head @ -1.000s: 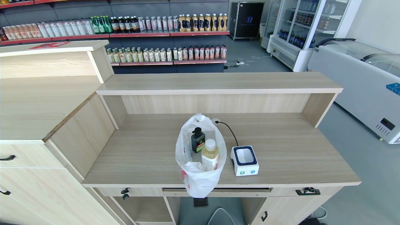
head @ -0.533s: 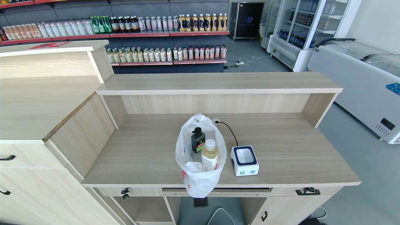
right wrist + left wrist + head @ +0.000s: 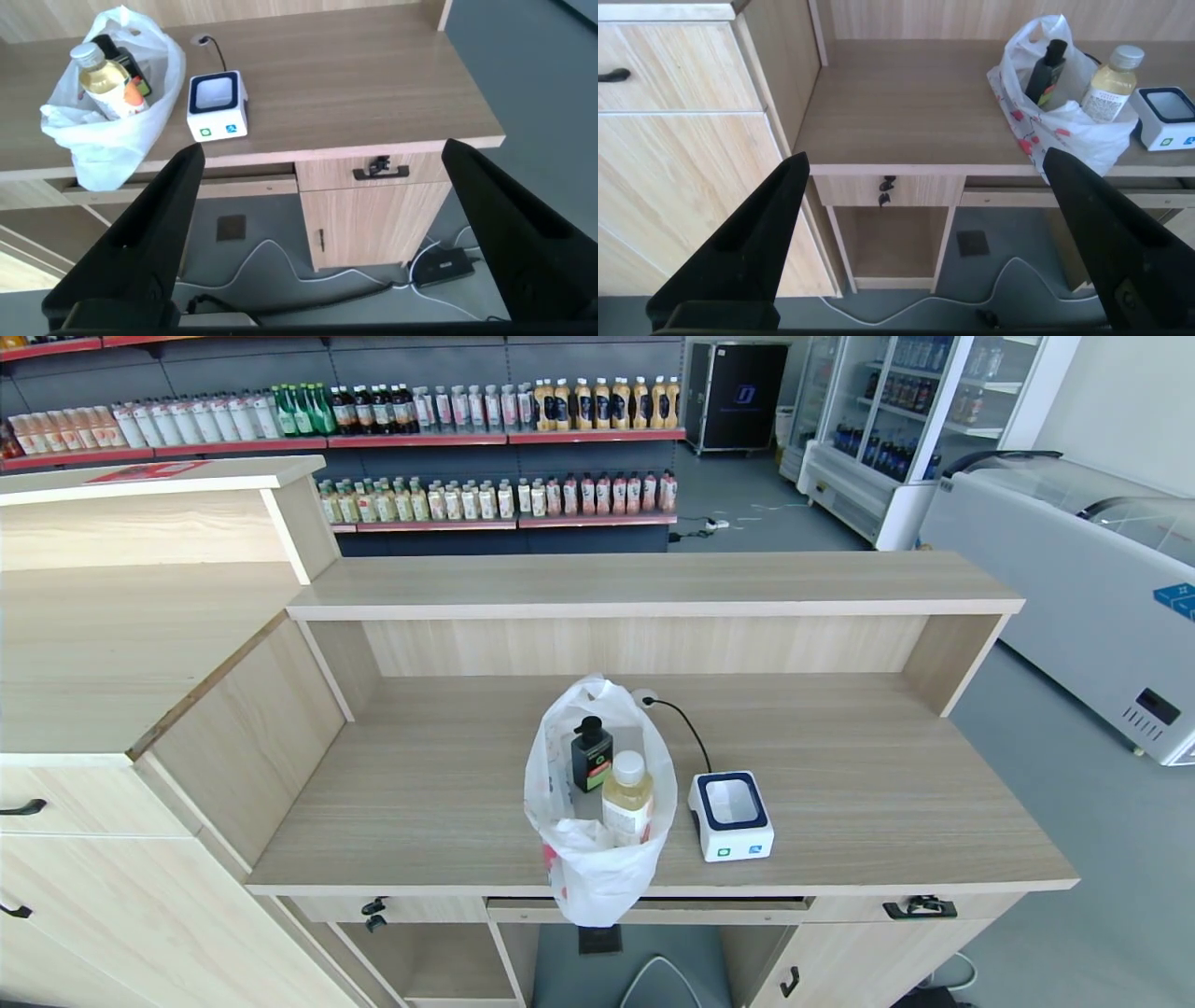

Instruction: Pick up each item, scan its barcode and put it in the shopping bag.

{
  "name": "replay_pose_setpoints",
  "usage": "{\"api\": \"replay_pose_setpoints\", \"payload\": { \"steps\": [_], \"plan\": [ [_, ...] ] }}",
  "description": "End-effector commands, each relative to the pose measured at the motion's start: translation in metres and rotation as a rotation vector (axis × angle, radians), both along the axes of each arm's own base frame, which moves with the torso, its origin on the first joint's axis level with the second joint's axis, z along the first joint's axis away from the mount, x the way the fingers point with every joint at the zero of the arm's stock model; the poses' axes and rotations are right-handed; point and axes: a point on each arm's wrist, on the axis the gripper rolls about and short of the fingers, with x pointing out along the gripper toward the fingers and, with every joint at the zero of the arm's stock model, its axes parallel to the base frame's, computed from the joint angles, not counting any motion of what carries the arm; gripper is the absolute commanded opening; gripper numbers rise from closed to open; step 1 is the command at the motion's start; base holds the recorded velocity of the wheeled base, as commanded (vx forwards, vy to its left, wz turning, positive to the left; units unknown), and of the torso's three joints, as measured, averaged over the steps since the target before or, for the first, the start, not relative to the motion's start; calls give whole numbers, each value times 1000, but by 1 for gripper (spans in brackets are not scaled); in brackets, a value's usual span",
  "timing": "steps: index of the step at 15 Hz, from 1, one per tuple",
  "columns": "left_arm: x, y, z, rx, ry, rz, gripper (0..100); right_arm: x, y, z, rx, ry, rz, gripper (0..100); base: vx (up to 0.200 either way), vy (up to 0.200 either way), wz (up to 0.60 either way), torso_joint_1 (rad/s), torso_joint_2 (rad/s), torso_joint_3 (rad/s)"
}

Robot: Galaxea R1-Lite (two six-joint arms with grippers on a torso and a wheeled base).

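Note:
A white plastic shopping bag point(image 3: 597, 859) stands at the counter's front edge, holding a dark pump bottle point(image 3: 590, 753) and a yellow drink bottle point(image 3: 626, 798) with a white cap. The white barcode scanner point(image 3: 731, 815) sits just to the bag's right, its black cable running back into a hole in the counter top. My left gripper point(image 3: 929, 243) hangs open above and in front of the counter, to the left of the bag point(image 3: 1055, 103). My right gripper point(image 3: 322, 238) hangs open at about the same height, to the right of the scanner point(image 3: 217, 105). Both hold nothing.
The wooden counter point(image 3: 840, 784) has a raised back shelf and a taller cabinet block point(image 3: 121, 644) on the left. Drawers and handles run under its front edge point(image 3: 920, 907). Shelves of bottles and coolers stand in the room behind. Cables lie on the floor point(image 3: 280, 271).

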Motion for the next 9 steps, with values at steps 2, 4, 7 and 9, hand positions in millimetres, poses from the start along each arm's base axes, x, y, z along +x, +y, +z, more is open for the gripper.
{"api": "replay_pose_setpoints", "payload": {
  "steps": [2, 4, 7, 9],
  "plan": [
    [0, 0, 0, 0, 0, 0, 100, 1, 0, 0, 0, 6, 1, 100, 0, 0, 0, 0, 0, 0],
    [0, 0, 0, 0, 0, 0, 100, 1, 0, 0, 0, 6, 1, 100, 0, 0, 0, 0, 0, 0],
    [0, 0, 0, 0, 0, 0, 100, 0, 0, 0, 0, 4, 1, 100, 0, 0, 0, 0, 0, 0],
    [0, 0, 0, 0, 0, 0, 100, 1, 0, 0, 0, 6, 1, 100, 0, 0, 0, 0, 0, 0]
  ]
}}
